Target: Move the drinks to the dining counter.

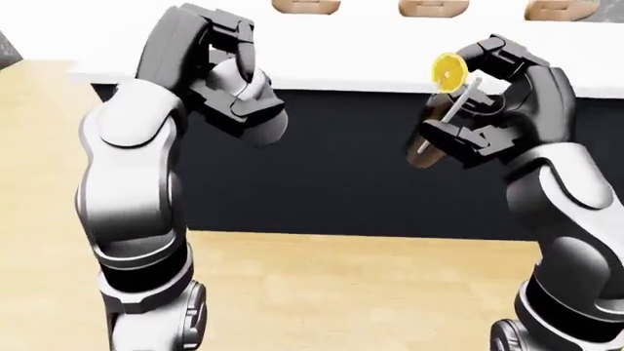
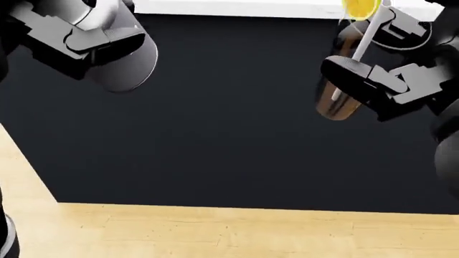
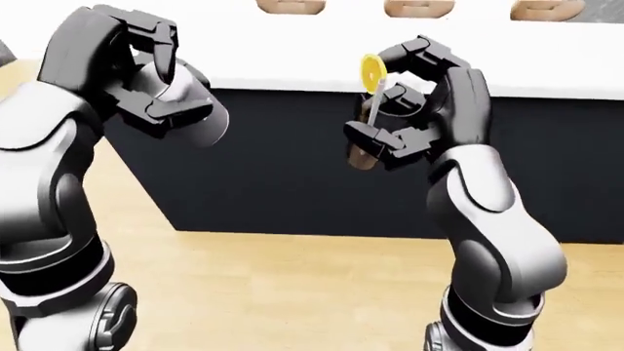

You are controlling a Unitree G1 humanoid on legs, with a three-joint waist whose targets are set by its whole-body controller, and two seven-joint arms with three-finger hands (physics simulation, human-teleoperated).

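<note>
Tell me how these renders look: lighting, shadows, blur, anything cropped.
Left-eye view: flat, even light, sharp, no cast shadows on the floor. Head view: the dark counter front fills most of the frame, featureless; the lemon slice is cropped at the top. Right-eye view: soft highlights on the right hand, no blur.

Two raised hands are facing a counter, each carrying a glass.

The left hand is wrapping a glass at the left of the eye views; the right hand is gripping a tilted drink at the right, its straw and citrus slice at top. The counter is standing beyond both, over the floor.
</note>
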